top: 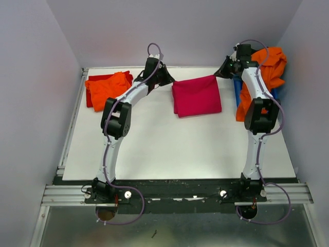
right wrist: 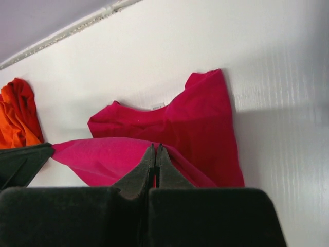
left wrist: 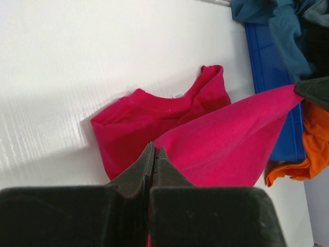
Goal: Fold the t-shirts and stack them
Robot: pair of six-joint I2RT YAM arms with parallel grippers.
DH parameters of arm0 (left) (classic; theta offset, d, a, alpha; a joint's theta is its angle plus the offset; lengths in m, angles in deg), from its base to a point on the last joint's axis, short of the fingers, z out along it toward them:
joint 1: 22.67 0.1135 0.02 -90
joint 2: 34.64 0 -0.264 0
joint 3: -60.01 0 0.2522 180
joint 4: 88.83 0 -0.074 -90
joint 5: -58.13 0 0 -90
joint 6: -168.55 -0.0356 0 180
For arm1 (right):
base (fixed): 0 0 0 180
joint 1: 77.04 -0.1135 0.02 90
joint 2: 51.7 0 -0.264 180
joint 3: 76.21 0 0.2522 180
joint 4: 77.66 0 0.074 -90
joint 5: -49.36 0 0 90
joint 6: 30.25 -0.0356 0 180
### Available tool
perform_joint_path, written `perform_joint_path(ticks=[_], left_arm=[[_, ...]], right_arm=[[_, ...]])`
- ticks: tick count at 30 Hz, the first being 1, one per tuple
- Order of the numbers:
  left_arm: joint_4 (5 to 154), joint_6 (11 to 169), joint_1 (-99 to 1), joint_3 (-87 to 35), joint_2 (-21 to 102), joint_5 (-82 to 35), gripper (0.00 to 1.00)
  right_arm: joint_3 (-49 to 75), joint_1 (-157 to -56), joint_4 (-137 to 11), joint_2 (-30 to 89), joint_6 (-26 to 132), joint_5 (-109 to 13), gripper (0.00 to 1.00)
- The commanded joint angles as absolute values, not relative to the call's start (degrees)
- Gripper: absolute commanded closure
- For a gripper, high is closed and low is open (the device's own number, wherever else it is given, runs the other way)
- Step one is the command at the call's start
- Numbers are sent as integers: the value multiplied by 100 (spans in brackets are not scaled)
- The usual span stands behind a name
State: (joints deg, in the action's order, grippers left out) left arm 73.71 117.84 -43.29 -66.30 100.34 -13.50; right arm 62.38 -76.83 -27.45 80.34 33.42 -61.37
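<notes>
Left jaws and right jaws each clamp a corner of the magenta-pink t-shirt [top: 197,96], its edge stretched between them.

I'm seeing the left arm [top: 108,154] and right arm [top: 252,154] wearing white shells and black joint housings, purple cables [top: 153,45] looping alongside, black wedge fingers [left wrist: 136,175] tapering.

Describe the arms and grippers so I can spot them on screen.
The left arm and right arm have white links, chunky black joint housings and thin purple cables. The left gripper and right gripper each have two matte black wedge fingers.
</notes>
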Motion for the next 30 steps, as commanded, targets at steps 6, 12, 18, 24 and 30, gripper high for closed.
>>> perform_joint_path(ticks=[6,12,18,24,30], left_arm=[[7786,12003,-4262,-7353,10730,-1632,93],[7618,11828,-4254,-7584,10890,-1737,14],[8091,11827,-4245,-6417,10134,-1843,15],[8698,12187,-4297,-5159,9633,-1764,19],[8857,12390,-4376,-5016,9772,-1571,25]], right_arm=[[7289,-7704,-3217,9128,3277,-6174,83],[6941,-7695,-3286,8902,3372,-5857,0],[5482,-7704,-3541,7918,3619,-5610,8],[4162,-7835,-3745,7205,3637,-5268,26],[3985,-7871,-3340,7240,3610,-5162,31]])
